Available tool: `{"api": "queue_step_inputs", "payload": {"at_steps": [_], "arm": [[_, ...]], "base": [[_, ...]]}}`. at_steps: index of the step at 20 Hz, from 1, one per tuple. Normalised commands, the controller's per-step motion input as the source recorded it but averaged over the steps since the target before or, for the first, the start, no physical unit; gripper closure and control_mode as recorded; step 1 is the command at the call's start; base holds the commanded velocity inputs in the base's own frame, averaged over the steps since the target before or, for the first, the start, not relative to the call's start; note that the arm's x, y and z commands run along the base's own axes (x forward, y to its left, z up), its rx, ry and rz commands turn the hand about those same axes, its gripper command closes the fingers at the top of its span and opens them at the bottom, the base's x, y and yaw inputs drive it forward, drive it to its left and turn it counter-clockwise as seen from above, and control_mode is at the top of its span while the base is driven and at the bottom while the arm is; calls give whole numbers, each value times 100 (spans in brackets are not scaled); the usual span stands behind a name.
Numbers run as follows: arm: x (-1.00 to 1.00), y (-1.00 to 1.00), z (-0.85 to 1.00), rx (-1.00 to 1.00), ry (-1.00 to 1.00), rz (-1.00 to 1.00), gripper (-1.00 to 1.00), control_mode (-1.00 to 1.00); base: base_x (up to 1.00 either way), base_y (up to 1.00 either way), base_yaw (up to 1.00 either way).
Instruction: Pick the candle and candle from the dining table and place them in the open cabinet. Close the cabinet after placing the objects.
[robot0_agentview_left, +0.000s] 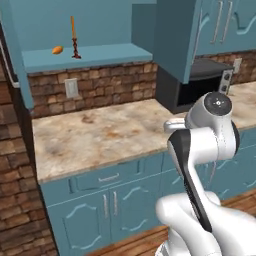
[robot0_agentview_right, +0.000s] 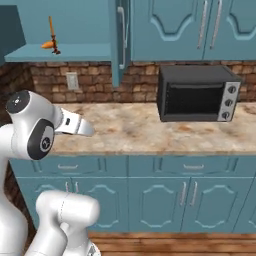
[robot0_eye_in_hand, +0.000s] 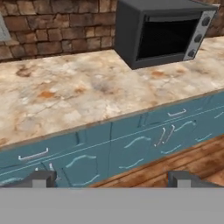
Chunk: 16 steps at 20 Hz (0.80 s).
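A tall thin orange candle (robot0_agentview_left: 73, 31) (robot0_agentview_right: 51, 26) stands upright on its small dark stand on the teal shelf (robot0_agentview_left: 100, 53) (robot0_agentview_right: 75, 51) of the open cabinet. One cabinet door (robot0_agentview_left: 175, 40) (robot0_agentview_right: 120, 42) hangs swung out toward me. My gripper (robot0_eye_in_hand: 113, 177) is open, its two dark fingertips (robot0_eye_in_hand: 43, 177) far apart with nothing between them. It hovers low in front of the stone-topped counter (robot0_eye_in_hand: 65, 92), well below and right of the shelf. The dining table is out of view.
A small orange oval lump (robot0_agentview_left: 57, 49) (robot0_agentview_right: 47, 44) lies on the shelf beside the candle. A dark toaster oven (robot0_agentview_left: 190, 90) (robot0_agentview_right: 197, 92) (robot0_eye_in_hand: 162, 33) sits on the counter's right part. Closed teal wall cupboards (robot0_agentview_right: 200, 25) hang right of the open door. Brick wall runs behind.
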Motion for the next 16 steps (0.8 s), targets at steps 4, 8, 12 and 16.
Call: {"api": "queue_step_inputs", "payload": {"at_steps": [4, 8, 12, 16], "arm": [[0, 0, 0, 0, 0, 0, -100, 100], [0, 0, 0, 0, 0, 0, -100, 100], [0, 0, 0, 0, 0, 0, -100, 100], [0, 0, 0, 0, 0, 0, -100, 100]], "base": [[-61, -21, -44], [-43, -17, -47], [-15, -19, -50], [0, -21, -51]]}}
